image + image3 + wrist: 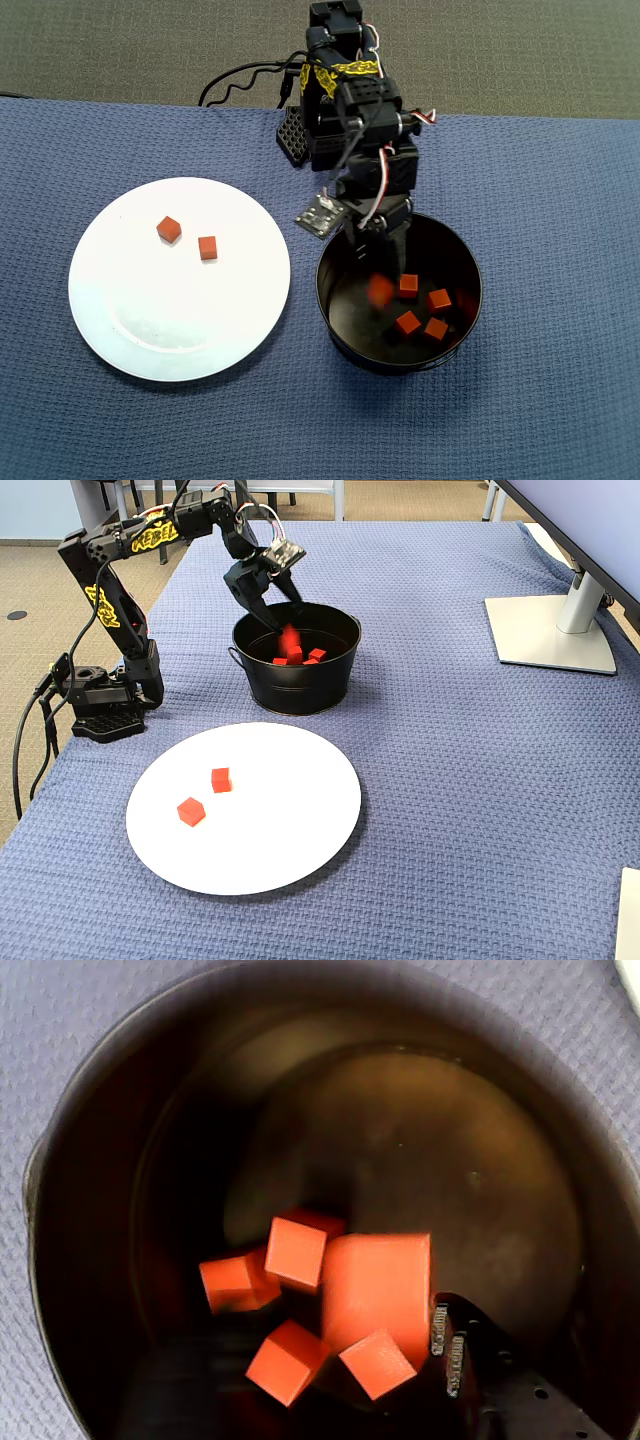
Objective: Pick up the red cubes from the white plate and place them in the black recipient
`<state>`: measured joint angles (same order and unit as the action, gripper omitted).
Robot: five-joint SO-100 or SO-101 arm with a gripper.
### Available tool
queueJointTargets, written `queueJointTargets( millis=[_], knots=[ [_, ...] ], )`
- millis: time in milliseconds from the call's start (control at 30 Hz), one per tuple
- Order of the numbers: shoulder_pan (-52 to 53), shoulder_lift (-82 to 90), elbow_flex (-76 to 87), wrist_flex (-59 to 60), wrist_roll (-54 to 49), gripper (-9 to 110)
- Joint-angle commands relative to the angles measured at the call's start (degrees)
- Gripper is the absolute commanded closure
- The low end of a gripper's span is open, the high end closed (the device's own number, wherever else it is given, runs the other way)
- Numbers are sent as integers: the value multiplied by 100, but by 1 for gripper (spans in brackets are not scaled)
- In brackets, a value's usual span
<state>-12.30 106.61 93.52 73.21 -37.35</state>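
Gripper hangs released over the pot with a blurred cube dropping toward four others, two cubes left on the plate; best lift clear of the rim before swinging left.

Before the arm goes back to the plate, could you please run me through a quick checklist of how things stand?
1. Claw above the black pot: ok.
2. Cube released: ok, a blurred red cube is mid-drop, clear of the claw.
3. Cubes already in the pot: ok, four rest on the bottom.
4. Cubes left on the white plate: not ok, two remain.
5. Remaining two graspable: ok, they lie apart, neither stacked nor touching.
6. Path from pot to plate: ok, only bare blue cloth in between.
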Motion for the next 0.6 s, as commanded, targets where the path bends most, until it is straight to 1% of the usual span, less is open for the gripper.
queueJointTargets(
  millis=[0,67,167,233,333,400,567],
  knots=[
    [448,62,-378,9,-431,72],
    [870,-9,-448,18,-721,74],
    [1626,-18,-220,-114,-1468,76],
    [2162,-18,105,-510,-2127,76],
    [2918,-97,800,-1424,-3340,75],
    [3322,-255,1116,-1951,-3911,74],
    [3955,-721,1318,-2312,-4957,74]
  ],
)
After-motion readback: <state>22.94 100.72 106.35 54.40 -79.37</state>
